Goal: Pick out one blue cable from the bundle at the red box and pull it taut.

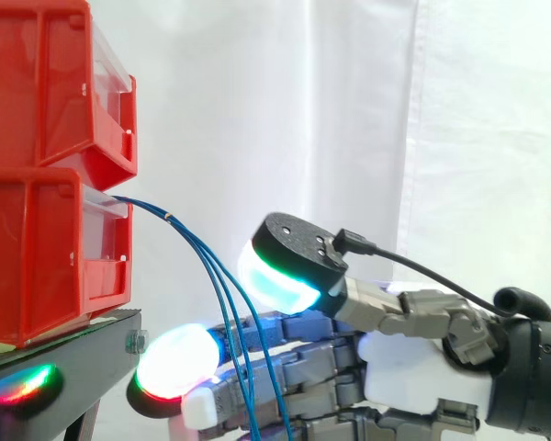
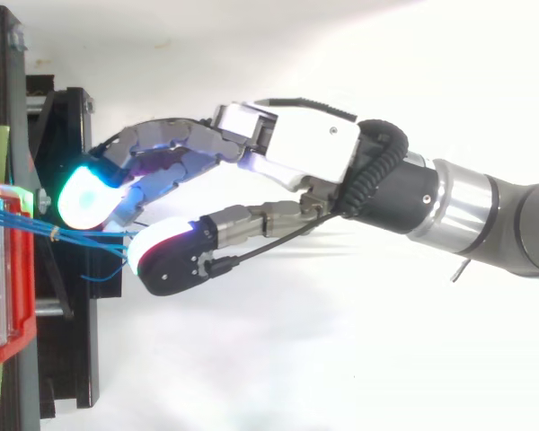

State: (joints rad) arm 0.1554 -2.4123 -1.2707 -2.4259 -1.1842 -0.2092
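Several thin blue cables (image 1: 168,219) leave the front of the lower red box (image 1: 37,257), are tied together just outside it, then fan out and hang down to the right. My hand (image 1: 413,367) reaches in from the right, level with the stand. It is open, its fingers gently bent. The thumb pad (image 1: 275,280) glows cyan above the cables, and the fingertips (image 1: 176,360) glow red and green lower down, behind them. In the top view the cables (image 2: 72,234) run from the box (image 2: 0,269) into the gap between fingers and thumb of the hand (image 2: 305,144). Nothing pinches them.
A second red box (image 1: 46,83) is stacked on the lower one. Both rest on a black stand (image 1: 92,340) whose edge lies just left of the fingertips. A white curtain hangs behind. One slack cable loop (image 2: 99,278) droops near the stand.
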